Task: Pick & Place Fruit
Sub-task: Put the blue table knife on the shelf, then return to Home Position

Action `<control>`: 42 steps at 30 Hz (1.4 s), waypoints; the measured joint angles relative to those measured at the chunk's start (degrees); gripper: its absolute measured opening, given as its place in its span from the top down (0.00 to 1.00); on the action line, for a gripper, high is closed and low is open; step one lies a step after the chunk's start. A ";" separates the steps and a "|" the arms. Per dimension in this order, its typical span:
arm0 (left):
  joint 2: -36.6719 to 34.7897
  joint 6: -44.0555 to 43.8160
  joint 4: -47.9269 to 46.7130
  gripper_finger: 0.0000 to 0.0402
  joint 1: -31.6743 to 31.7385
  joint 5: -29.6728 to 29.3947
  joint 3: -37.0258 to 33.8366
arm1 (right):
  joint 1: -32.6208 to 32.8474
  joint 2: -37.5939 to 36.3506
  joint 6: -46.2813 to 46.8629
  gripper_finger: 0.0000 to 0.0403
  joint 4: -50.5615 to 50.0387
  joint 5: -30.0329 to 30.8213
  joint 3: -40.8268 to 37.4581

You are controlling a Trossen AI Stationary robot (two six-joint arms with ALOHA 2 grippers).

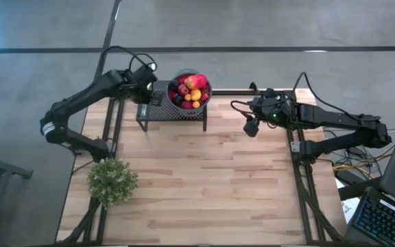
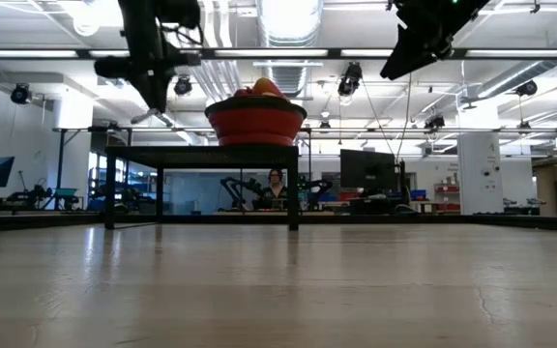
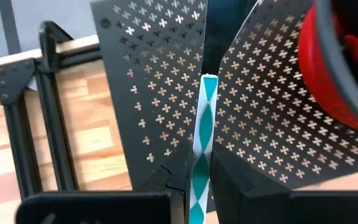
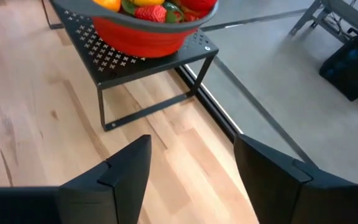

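Red, yellow, orange and dark maroon toy fruit lies heaped in a red, grey-rimmed plastic bowl that stands on a low black perforated-metal stand at the far edge of the pale wooden plank worktop. No piece lies on the planks.

Right tool: raised above the worktop, well apart from the bowl on its right side, facing it; the two dark fingers stand apart with only bare planks between them, so nothing is held.

Left tool: at the stand's left end, beside the bowl; the fingers are clenched, with a thin teal-and-white striped strip between them. That strip is an object held by the tool.

A bushy green artificial plant stands near the left front of the worktop, clear of both arms.

Risks, as judged from this layout: the fruit is small, rounded and piled above the rim, so a descending right tool may nudge neighbours over the edge or pinch two at once. A glancing contact on the rim may shift the bowl on the narrow stand. The left arm's closeness leaves little room at that side.
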 joint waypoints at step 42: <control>13.47 10.89 0.22 0.72 9.82 14.09 1.35 | 0.00 0.02 -0.09 0.45 0.11 0.04 -0.35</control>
